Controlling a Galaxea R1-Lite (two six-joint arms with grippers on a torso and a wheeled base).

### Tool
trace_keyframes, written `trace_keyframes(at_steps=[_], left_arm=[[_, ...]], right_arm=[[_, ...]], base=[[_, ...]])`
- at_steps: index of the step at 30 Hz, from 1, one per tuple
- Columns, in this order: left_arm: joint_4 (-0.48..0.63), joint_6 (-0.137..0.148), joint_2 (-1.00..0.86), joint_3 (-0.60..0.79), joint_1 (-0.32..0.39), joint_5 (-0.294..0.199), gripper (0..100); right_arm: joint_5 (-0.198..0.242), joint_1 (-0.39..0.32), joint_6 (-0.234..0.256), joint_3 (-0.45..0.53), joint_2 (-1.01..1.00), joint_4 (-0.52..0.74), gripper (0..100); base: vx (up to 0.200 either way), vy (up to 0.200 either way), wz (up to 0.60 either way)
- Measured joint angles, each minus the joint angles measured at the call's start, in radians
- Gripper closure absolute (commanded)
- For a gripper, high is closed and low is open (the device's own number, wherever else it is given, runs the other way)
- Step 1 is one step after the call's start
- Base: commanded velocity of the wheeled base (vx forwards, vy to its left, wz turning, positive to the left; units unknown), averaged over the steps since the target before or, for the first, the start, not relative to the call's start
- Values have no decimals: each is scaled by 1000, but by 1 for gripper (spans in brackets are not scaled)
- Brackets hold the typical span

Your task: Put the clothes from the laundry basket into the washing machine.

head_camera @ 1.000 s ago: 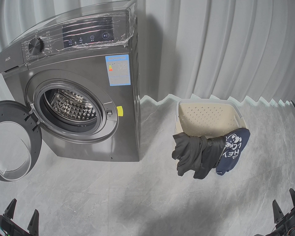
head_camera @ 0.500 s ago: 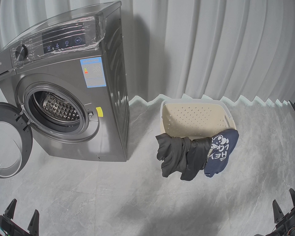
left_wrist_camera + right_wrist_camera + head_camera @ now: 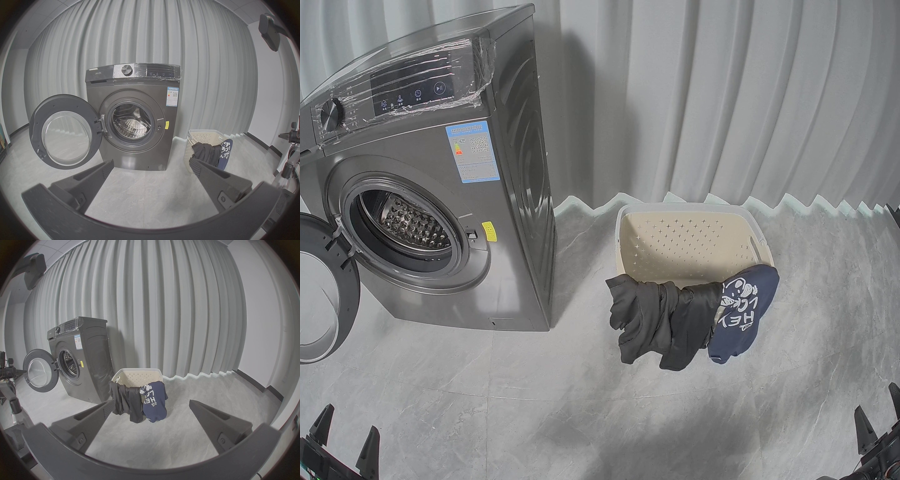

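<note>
Dark clothes [image 3: 662,315] drape the laundry basket [image 3: 687,207] rim; left gripper [image 3: 350,419] and right gripper [image 3: 876,400] spread, empty. I fear tugging one tips it.

The grey marbled floor [image 3: 581,400] carries the washing machine [image 3: 506,206] and, beside it, the laundry basket [image 3: 687,247].

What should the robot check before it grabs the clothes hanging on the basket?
1. Washer door open: ok.
2. Drum looks empty: ok.
3. Black garment and navy shirt draped over the laundry basket front rim: ok.
4. Left gripper open and empty: ok.
5. Right gripper open and empty: ok.
6. Grippers near the clothes: not ok, both are far off.
</note>
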Motion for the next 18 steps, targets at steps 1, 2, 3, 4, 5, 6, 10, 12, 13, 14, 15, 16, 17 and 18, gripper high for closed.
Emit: trace_keyframes(at_steps=[1,2,3,4,5,6,10,12,13,14,15,16,17,18], left_arm=[[0,0,0,0,0,0,0],[0,0,0,0,0,0,0],[0,0,0,0,-1,0,0],[0,0,0,0,-1,0,0],[0,0,0,0,-1,0,0],[0,0,0,0,-1,0,0],[0,0,0,0,0,0,0],[0,0,0,0,0,-1,0],[0,0,0,0,0,0,0],[0,-1,0,0,0,0,0],[0,-1,0,0,0,0,0],[0,-2,0,0,0,0,0],[0,-1,0,0,0,0,0],[0,-2,0,0,0,0,0]], right_arm=[[0,0,0,0,0,0,0],[0,-1,0,0,0,0,0],[0,-1,0,0,0,0,0],[0,-1,0,0,0,0,0],[1,-1,0,0,0,0,0],[0,-1,0,0,0,0,0],[0,0,0,0,0,0,0],[0,0,0,0,0,0,0],[0,0,0,0,0,0,0],[0,0,0,0,0,0,0],[0,0,0,0,0,0,0],[0,0,0,0,0,0,0],[0,0,0,0,0,0,0],[0,0,0,0,0,0,0]], base=[[0,-200,0],[0,-200,0],[0,-200,0],[0,-200,0],[0,-200,0],[0,-200,0],[0,-200,0],[0,-200,0],[0,0,0],[0,0,0],[0,0,0],[0,0,0],[0,0,0],[0,0,0]])
